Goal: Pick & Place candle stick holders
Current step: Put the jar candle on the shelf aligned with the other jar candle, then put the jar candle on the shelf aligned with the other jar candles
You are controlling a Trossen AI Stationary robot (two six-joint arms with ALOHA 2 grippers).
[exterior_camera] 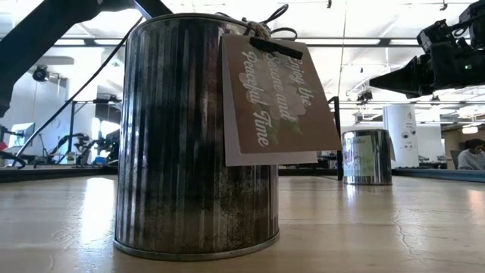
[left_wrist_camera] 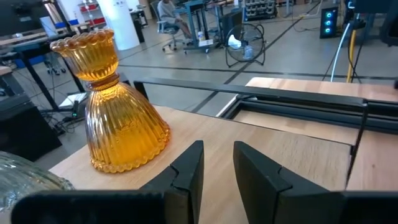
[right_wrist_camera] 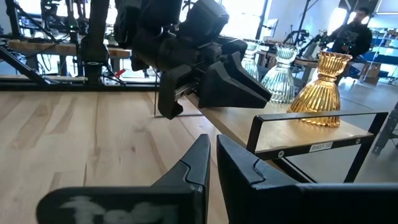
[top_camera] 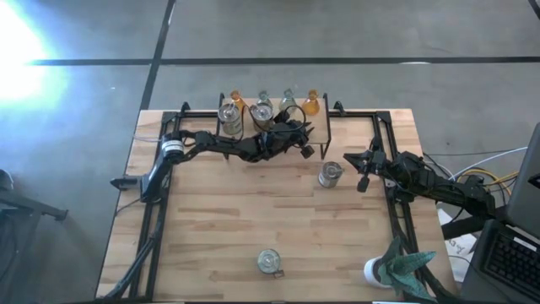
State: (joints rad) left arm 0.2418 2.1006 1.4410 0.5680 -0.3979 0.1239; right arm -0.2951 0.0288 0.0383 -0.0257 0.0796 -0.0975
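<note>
A black rack (top_camera: 325, 127) at the table's far middle bears two amber holders (top_camera: 312, 102) (top_camera: 235, 100), two pale bulb-shaped ones (top_camera: 288, 100) and two silvery jars (top_camera: 228, 115). One silvery jar (top_camera: 330, 174) stands on the table right of centre. Another, with a paper tag, stands near the front edge (top_camera: 268, 262) (exterior_camera: 197, 136). My left gripper (top_camera: 305, 149) (left_wrist_camera: 217, 155) is open and empty over the rack's shelf, beside an amber holder (left_wrist_camera: 115, 106). My right gripper (top_camera: 361, 162) (right_wrist_camera: 212, 149) is shut and empty, just right of the jar on the table.
A teal spiky object on a white base (top_camera: 403, 266) stands at the near right corner. Black rails (top_camera: 390, 169) run along the table's left, right and far edges. Bare wood lies between the two jars on the table. Cables hang off the right side.
</note>
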